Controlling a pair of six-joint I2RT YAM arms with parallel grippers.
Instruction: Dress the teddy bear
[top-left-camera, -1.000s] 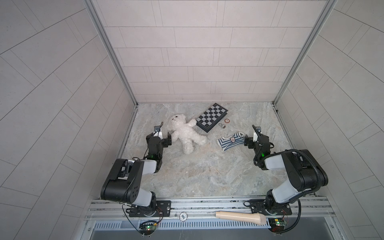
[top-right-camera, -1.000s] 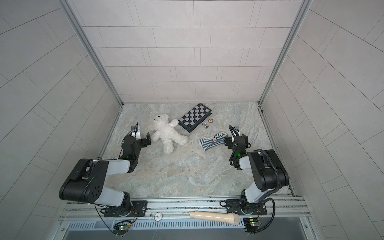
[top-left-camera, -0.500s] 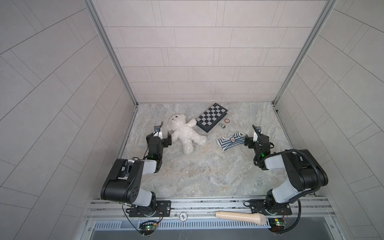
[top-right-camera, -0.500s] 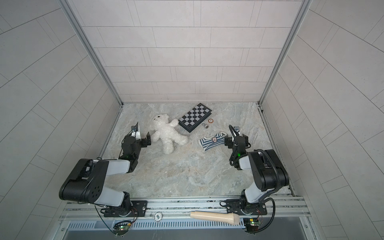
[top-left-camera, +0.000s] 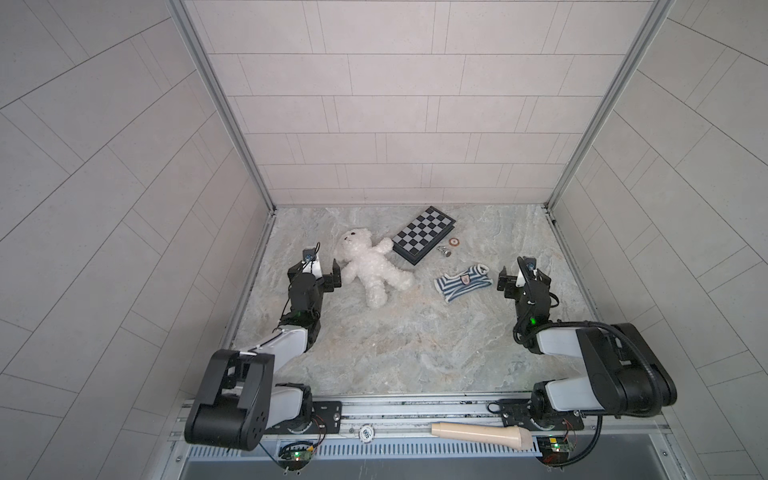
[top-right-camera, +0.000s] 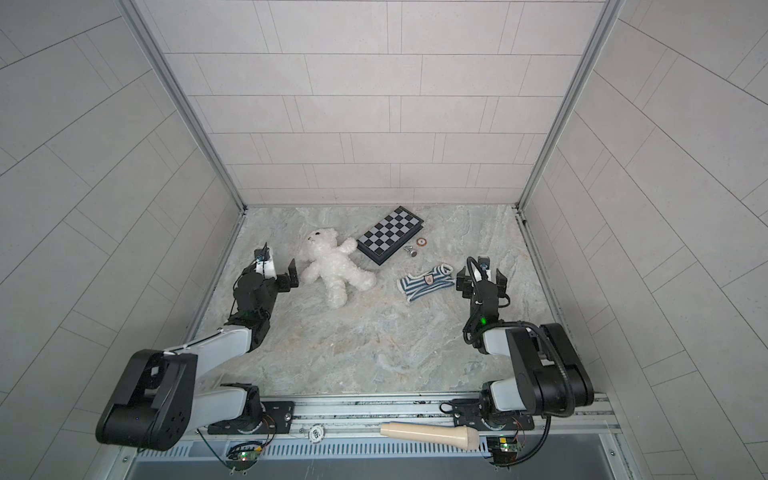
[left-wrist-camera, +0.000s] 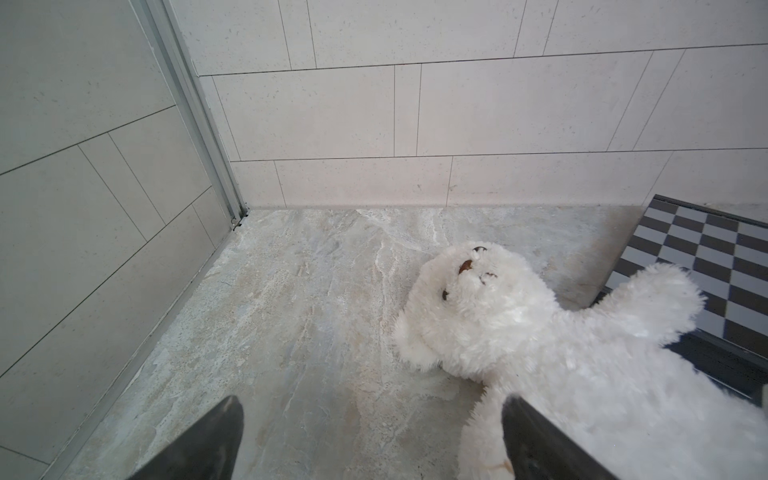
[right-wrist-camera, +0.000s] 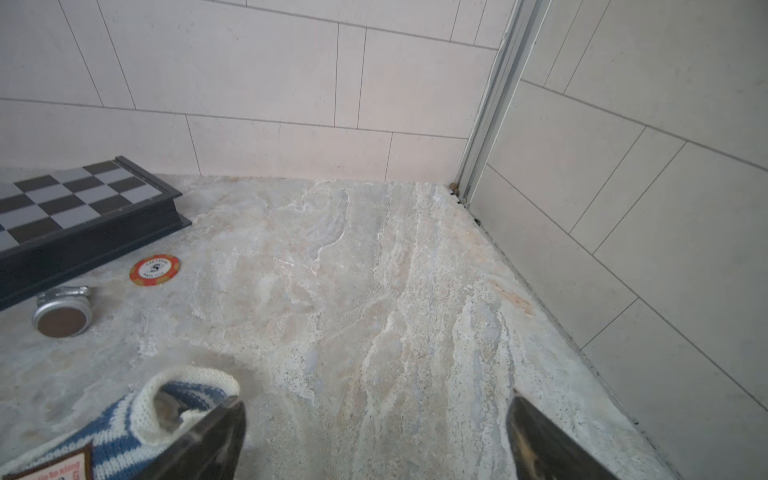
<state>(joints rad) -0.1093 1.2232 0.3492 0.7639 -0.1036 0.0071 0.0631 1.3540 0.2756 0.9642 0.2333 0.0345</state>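
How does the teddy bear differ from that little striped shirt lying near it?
The teddy bear is fluffy and plain white; the striped shirt is knitted, navy-and-white, with a crest badge. The bear is bulky and bigger; the shirt is thin and smaller. The bear lies beside the left gripper, the shirt beside the right gripper. Both lie loose on the marble table, held by neither gripper.

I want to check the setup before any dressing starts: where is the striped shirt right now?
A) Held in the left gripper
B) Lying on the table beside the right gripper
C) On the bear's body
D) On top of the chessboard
B: the striped shirt lies on the table, apart from the bare teddy bear and next to the open right gripper.
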